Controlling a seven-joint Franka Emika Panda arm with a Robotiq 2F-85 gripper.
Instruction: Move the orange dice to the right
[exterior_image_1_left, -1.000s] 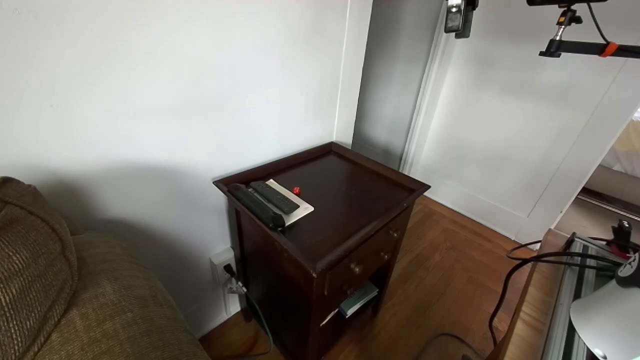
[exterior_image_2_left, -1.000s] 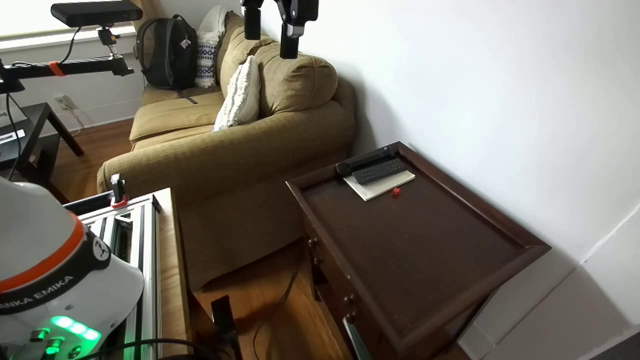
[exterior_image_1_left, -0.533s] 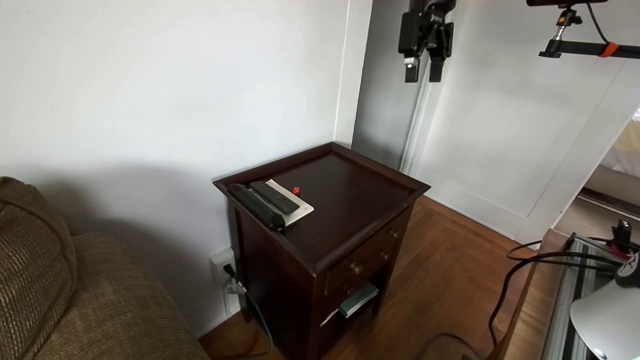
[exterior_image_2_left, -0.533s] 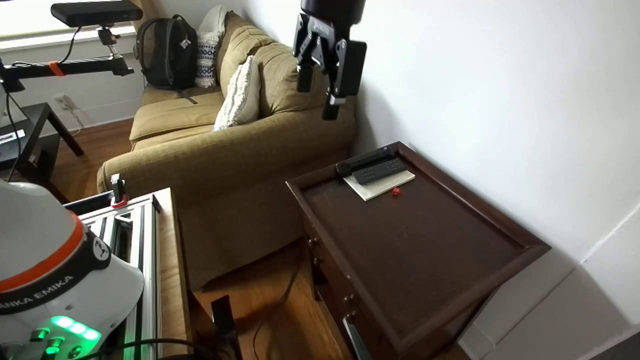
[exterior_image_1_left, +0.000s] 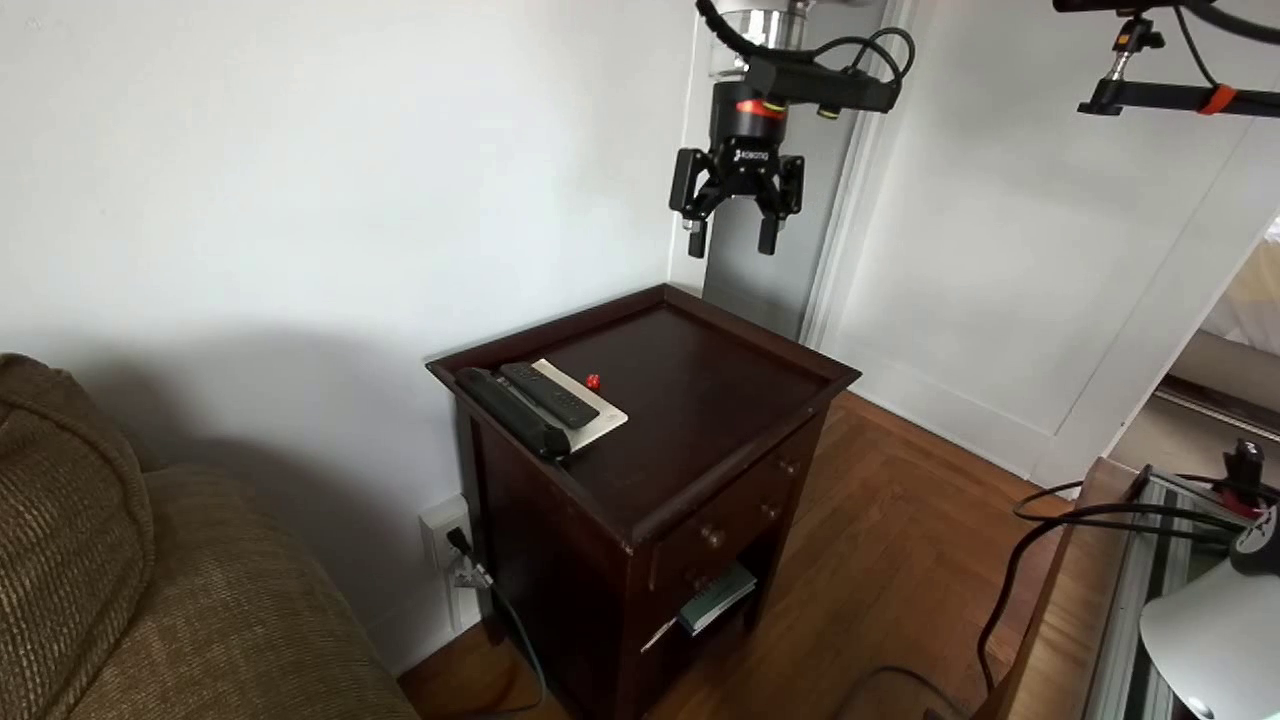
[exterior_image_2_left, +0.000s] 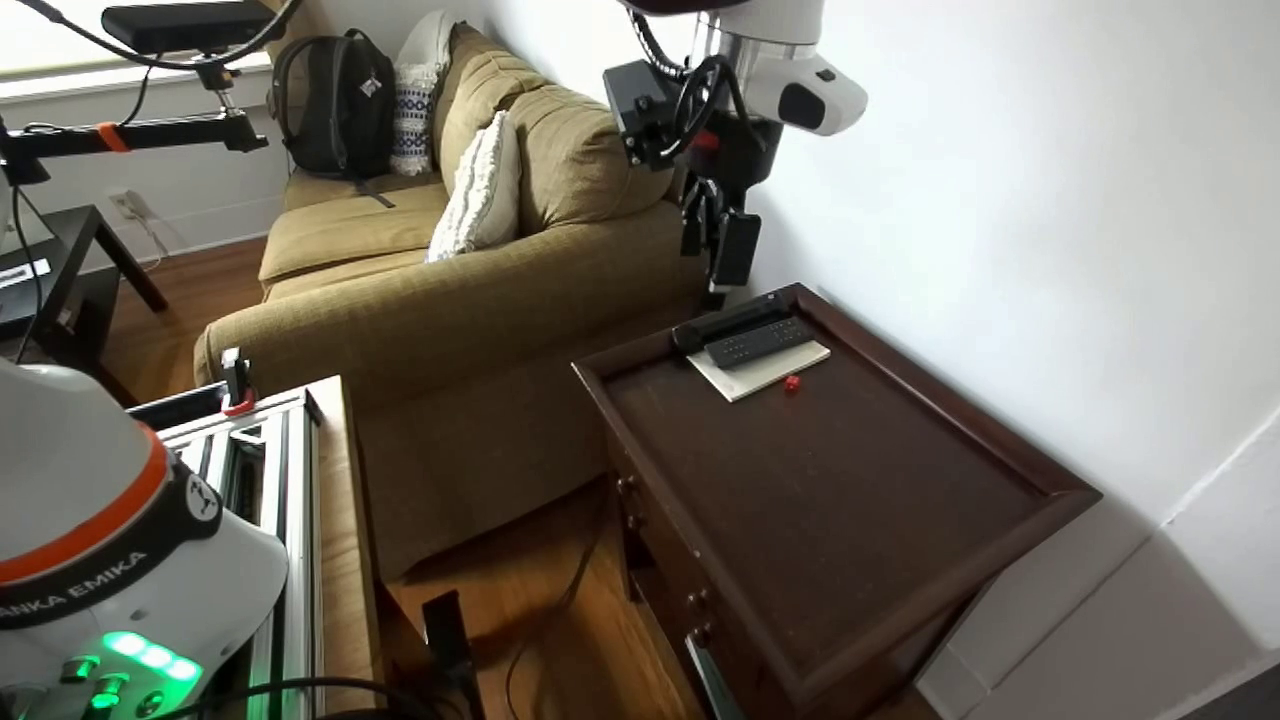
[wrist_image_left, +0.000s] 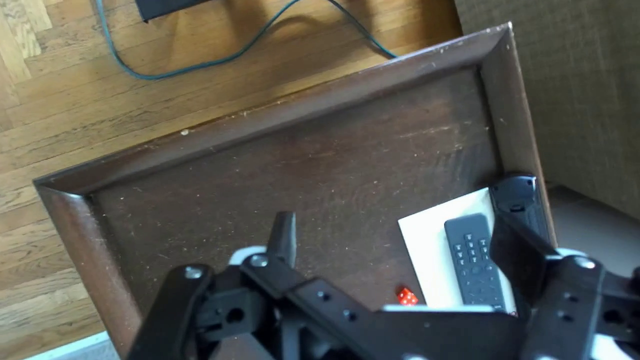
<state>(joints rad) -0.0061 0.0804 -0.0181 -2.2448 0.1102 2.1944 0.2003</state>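
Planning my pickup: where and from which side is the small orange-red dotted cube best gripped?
Likely from straight above: the small orange-red dotted cube lies uncovered. Grip opposite side faces, preferably those not facing the flat white pad close beside it.

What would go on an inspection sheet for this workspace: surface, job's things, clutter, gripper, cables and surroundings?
Surface: dark wooden cabinet top with a raised rim; pale scratches show in the wrist view.
Job's things: orange-red die, white-pipped, close beside the white pad.
Clutter: remote control on the pad; long black device alongside; green book lower down in the cabinet.
Gripper: open, raised above the cabinet top; nothing seen in its grasp.
Cables: bluish cord on the wooden floor; black plug at the wall outlet.
Surroundings: sofa beside one end, white wall along another side.
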